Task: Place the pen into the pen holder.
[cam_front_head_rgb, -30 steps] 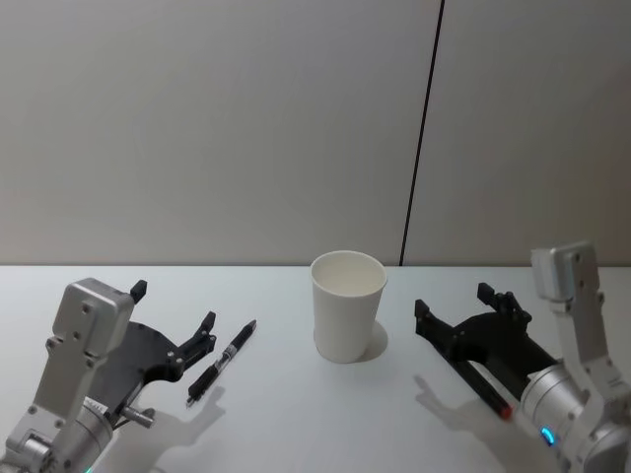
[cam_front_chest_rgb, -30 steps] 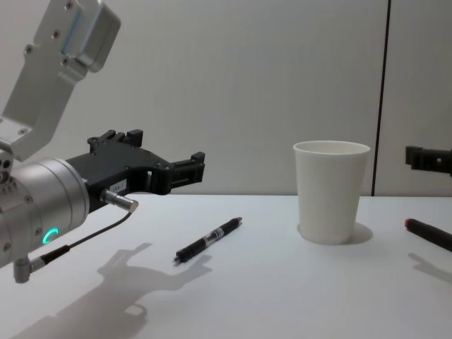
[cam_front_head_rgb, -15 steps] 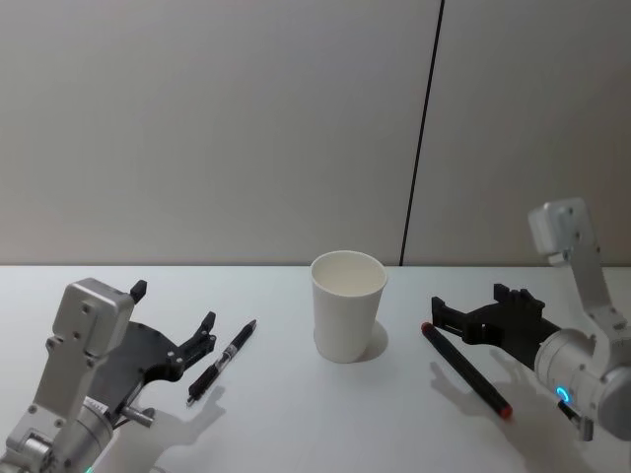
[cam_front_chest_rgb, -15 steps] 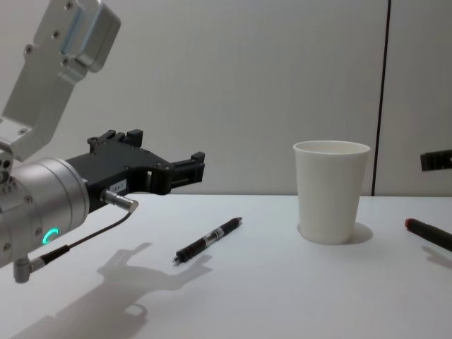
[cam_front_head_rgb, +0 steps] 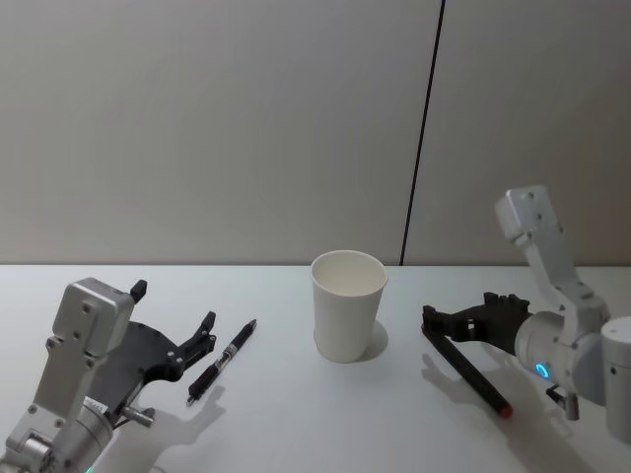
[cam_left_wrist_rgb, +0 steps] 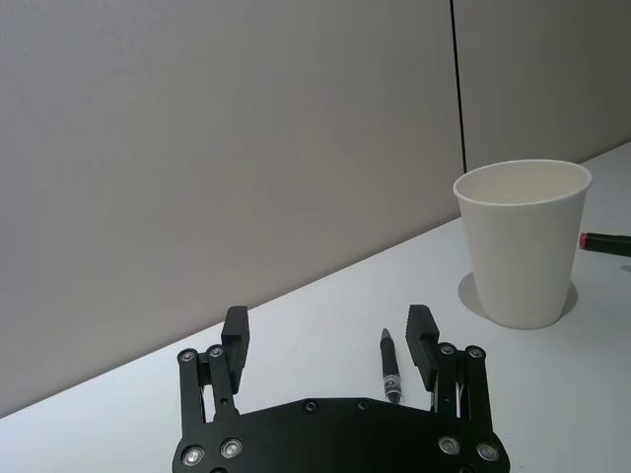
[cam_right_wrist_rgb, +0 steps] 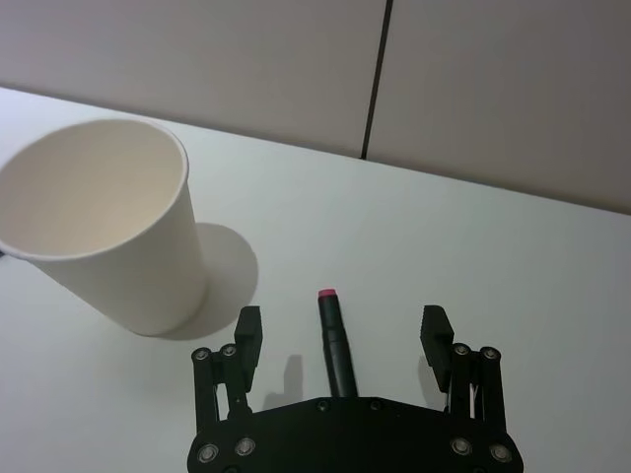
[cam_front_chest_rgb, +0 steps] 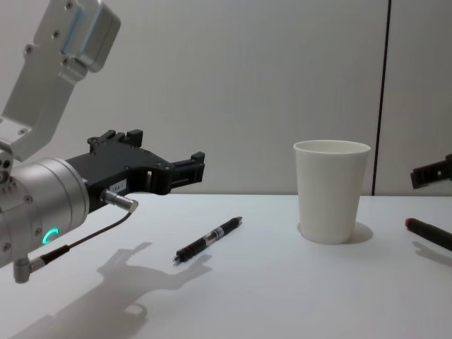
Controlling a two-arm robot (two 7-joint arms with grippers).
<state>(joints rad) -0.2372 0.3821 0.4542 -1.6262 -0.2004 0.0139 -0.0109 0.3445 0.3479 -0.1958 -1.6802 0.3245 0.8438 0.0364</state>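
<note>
The pen holder, a white paper cup (cam_front_head_rgb: pixel 347 305) (cam_front_chest_rgb: pixel 330 191), stands upright mid-table. A black pen (cam_front_head_rgb: pixel 222 361) (cam_front_chest_rgb: pixel 208 240) lies to its left, just past my left gripper (cam_front_head_rgb: pixel 175 307) (cam_left_wrist_rgb: pixel 327 325), which hovers open with one fingertip beside the pen (cam_left_wrist_rgb: pixel 390 367). A second dark pen with red ends (cam_front_head_rgb: pixel 463 367) (cam_front_chest_rgb: pixel 427 232) lies right of the cup. Over the cup-side end of that pen hovers my right gripper (cam_front_head_rgb: pixel 458 315) (cam_right_wrist_rgb: pixel 340 320), open. In its wrist view the pen (cam_right_wrist_rgb: pixel 335 345) lies between the fingers, with the cup (cam_right_wrist_rgb: pixel 108 227) beside it.
The white table (cam_front_head_rgb: pixel 325 424) runs back to a grey wall with a dark vertical seam (cam_front_head_rgb: pixel 422 148). Bare tabletop lies in front of the cup and between the two arms.
My right arm has turned its wrist and swung the open gripper along the red-ended pen toward the cup. The left arm, both pens and the cup have not moved.
</note>
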